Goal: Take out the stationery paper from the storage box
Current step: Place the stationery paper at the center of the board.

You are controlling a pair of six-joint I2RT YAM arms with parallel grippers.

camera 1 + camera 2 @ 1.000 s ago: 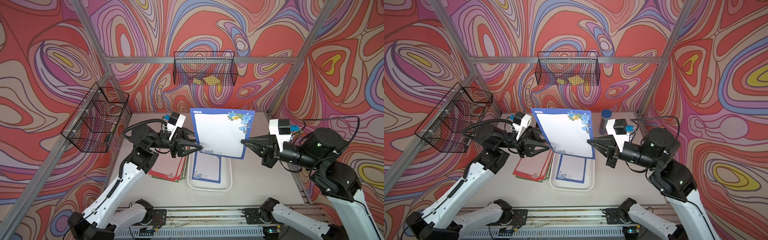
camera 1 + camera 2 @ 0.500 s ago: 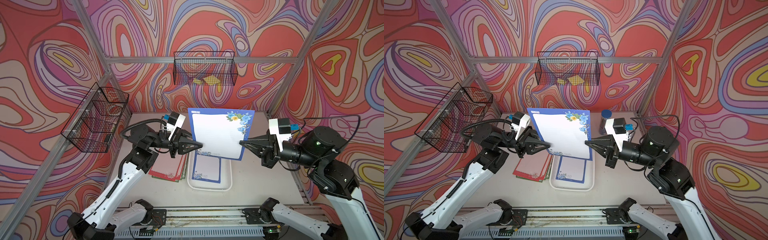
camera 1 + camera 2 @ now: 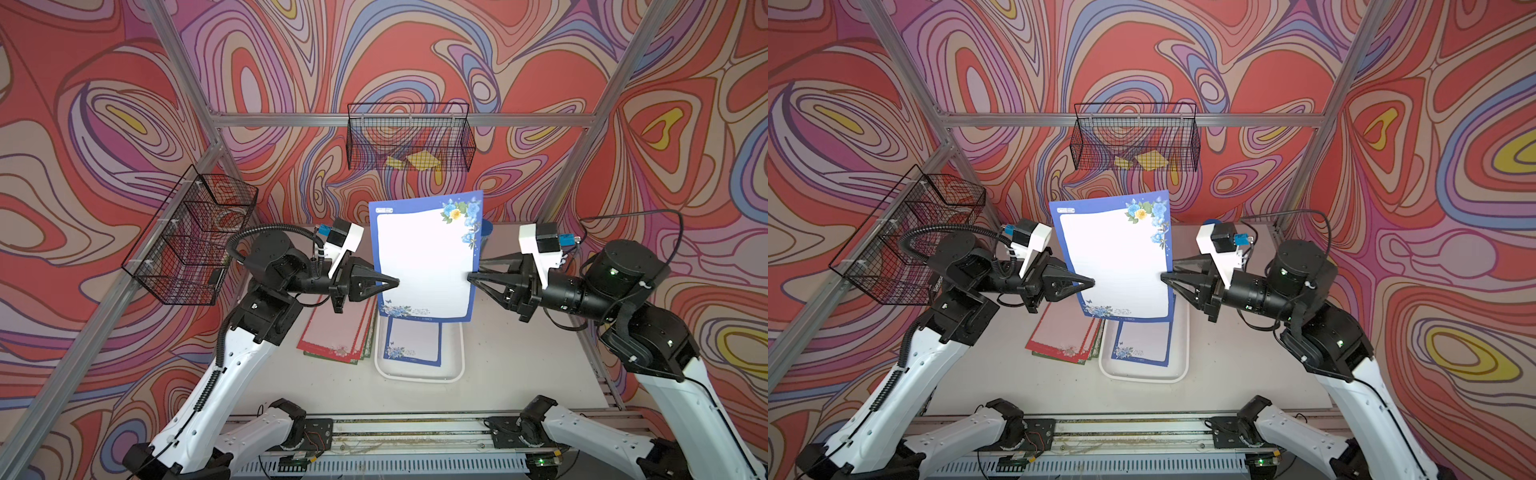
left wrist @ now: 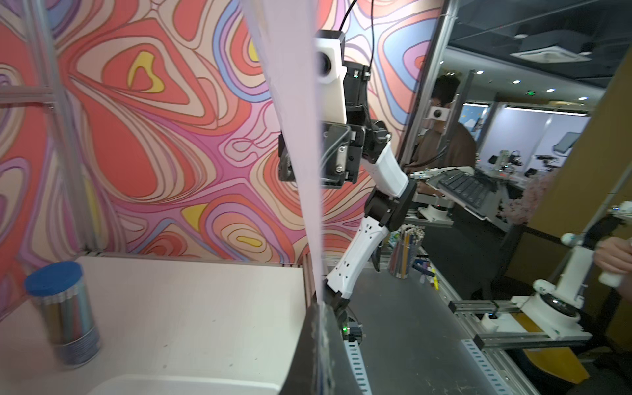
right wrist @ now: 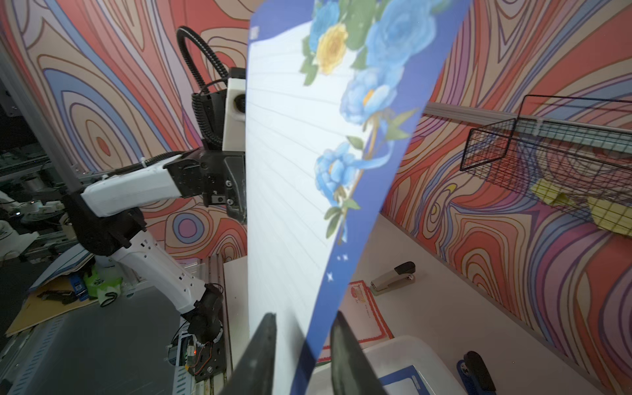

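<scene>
Pale grey tabletop [image 3: 519, 353], boxed in by swirl-patterned walls. Two black wire mesh baskets hang above it: the left-wall basket [image 3: 191, 237] and the far-wall basket [image 3: 409, 137].

Held sheet [image 3: 424, 257]: thin rectangular stationery paper with a blue border, a white lined centre and blue and yellow flowers at its top right corner. It stands upright in the air between the two grippers, over the far end of the storage box and clear of the table.

Left gripper [image 3: 397, 282]: jaws pressed together on the sheet's left edge, low down; it alone carries the sheet. Right gripper [image 3: 471, 276]: at the sheet's right edge at about the same height. The right wrist view shows its jaws parted, with the blue border in the gap between them.

Storage box [image 3: 419, 376]: shallow white plastic tray with rounded corners, on the table's middle, nearer than the held sheet. A second blue-bordered sheet [image 3: 413, 343] lies flat inside it.

Stack of red-bordered sheets over green-bordered ones [image 3: 336, 332]: flat on the table just left of the box. Cannot tell if it touches the rim.

Shiny cylinder tub with a blue lid [image 4: 63, 307]: upright, far right on the table. Grey-and-black stapler [image 5: 393, 277]: on the table beyond the stack. Small yellow paper notes [image 3: 419, 160]: in the far-wall basket.
</scene>
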